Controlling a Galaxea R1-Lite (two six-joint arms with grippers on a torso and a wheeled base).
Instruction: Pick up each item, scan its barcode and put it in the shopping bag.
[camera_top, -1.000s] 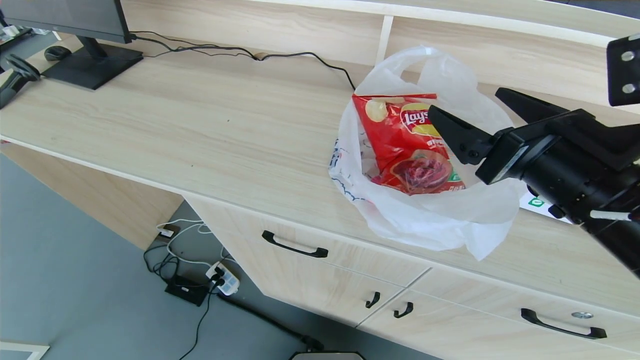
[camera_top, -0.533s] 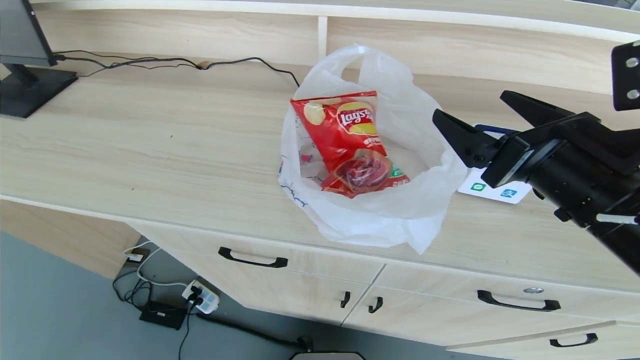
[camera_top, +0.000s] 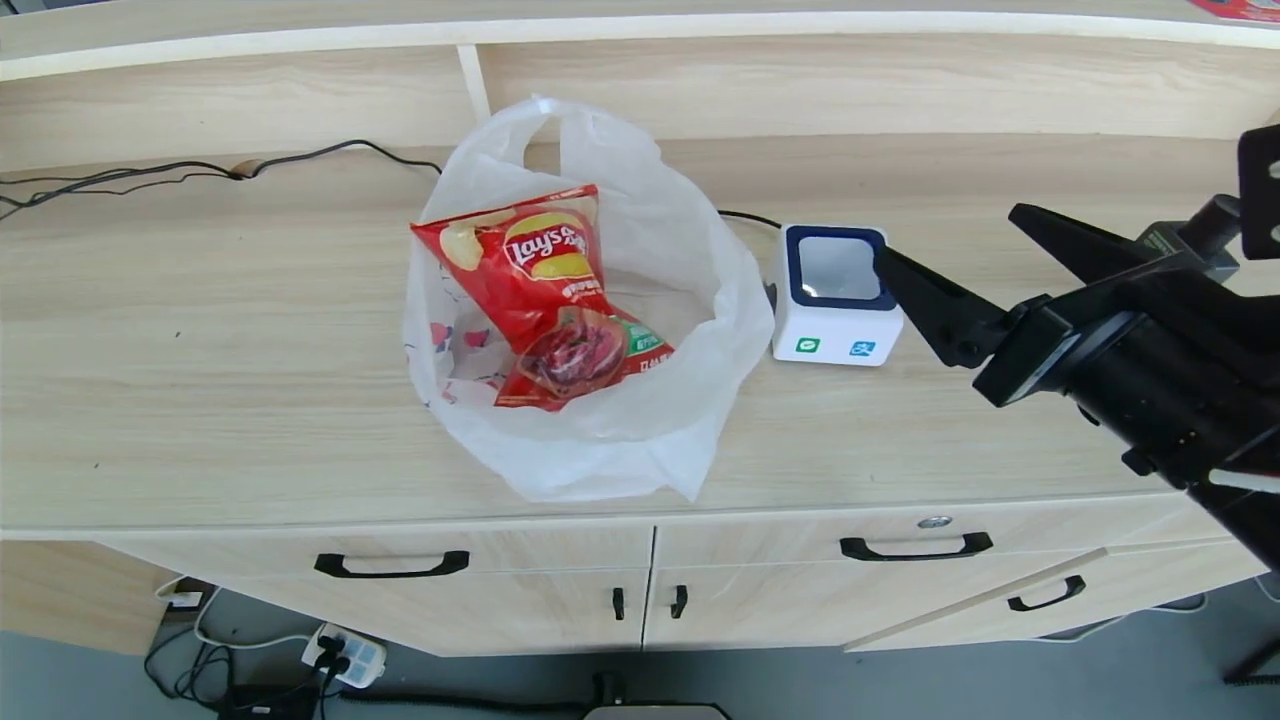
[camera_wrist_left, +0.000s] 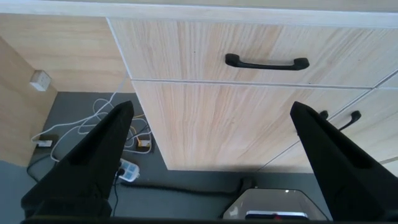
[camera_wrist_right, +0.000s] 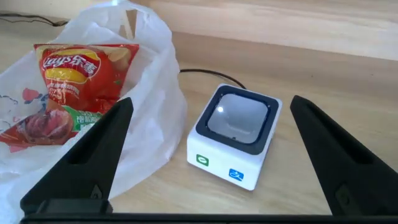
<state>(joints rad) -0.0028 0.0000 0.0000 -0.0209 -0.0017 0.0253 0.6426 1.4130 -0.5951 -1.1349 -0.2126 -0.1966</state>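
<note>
Wooden counter (camera_top: 200, 330) is being shared by the shopping bag (camera_top: 600, 450), holding a chip bag (camera_top: 545, 290), and the barcode scanner (camera_top: 835, 300). The right gripper (camera_top: 948, 232) is being held wide near the scanner's right and is best steered clear of it.

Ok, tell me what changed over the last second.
The head view swung right, and the open right gripper went with it, from the bag to the scanner. Nothing gripped or released. Chips stay in the bag.
</note>
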